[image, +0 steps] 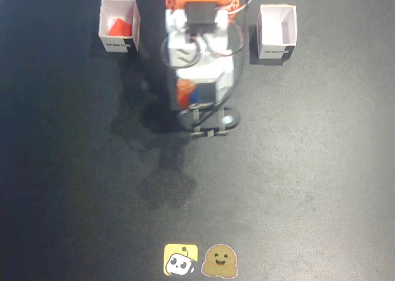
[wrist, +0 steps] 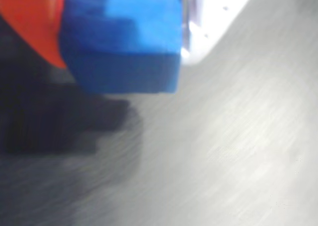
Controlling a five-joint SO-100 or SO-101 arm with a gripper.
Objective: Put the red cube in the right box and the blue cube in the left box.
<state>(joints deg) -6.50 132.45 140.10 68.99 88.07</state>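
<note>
Blue fills the top of the wrist view: the blue cube (wrist: 121, 42) sits clamped between the fingers, an orange finger (wrist: 30, 22) pressing on its left side and a white finger (wrist: 213, 17) on its right. Below the cube lies its dark shadow on the grey, blurred surface (wrist: 223, 151).

In the fixed view, seen from above, the gripper (image: 196, 96) points down the picture at the centre, and a patch of blue, the cube (image: 196, 96), shows between an orange part and a white part. The arm (image: 200, 34), white with an orange top and loose wires, runs up from there to the top edge. A dark shadow spreads left and below it on the black surface (image: 308, 182).

Up and to the left of the arm stands the right box (image: 133, 23), a white open-topped box with a black label on its front. The red cube (image: 118, 26) lies inside it, tilted against the inner wall. Up and to the right of the arm, well apart from the first, stands the left box (image: 264, 28), also white with a black label, its inside showing only pale walls.

Two small cartoon stickers (image: 200, 260), one yellow and one brownish, sit side by side near the bottom edge.
</note>
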